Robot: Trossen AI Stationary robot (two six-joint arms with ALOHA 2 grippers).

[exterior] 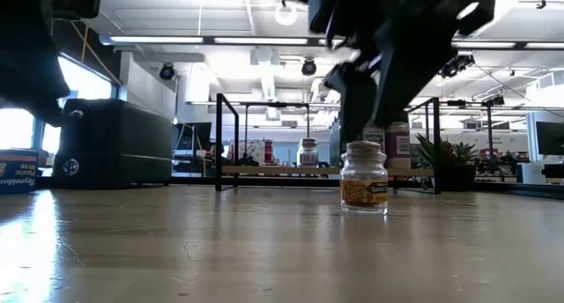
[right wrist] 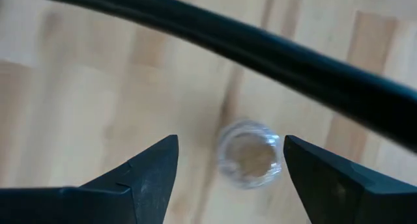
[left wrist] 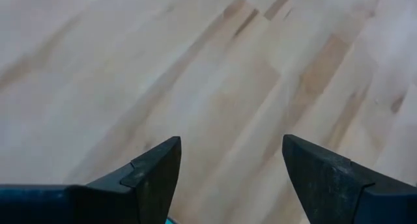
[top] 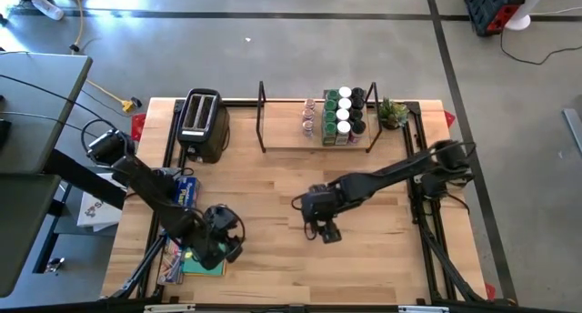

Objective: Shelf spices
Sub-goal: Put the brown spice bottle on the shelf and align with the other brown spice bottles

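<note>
While the left gripper (left wrist: 229, 178) waits wide apart near the tabletop's (top: 273, 186) front left corner, the right gripper (right wrist: 229, 175) hangs spread above a clear-lidded glass spice jar (exterior: 364, 177) standing mid-table, ungripped.

Right wrist view: jar (right wrist: 249, 153) blurred; contents possibly yellow, label unreadable.

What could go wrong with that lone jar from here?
1. The open right hand hangs above the clear-lidded spice jar, which sits off toward one finger; coming down now might clip and tip it.
2. The shelf is already crowded with jars at one end; placing there could knock neighbours.
</note>
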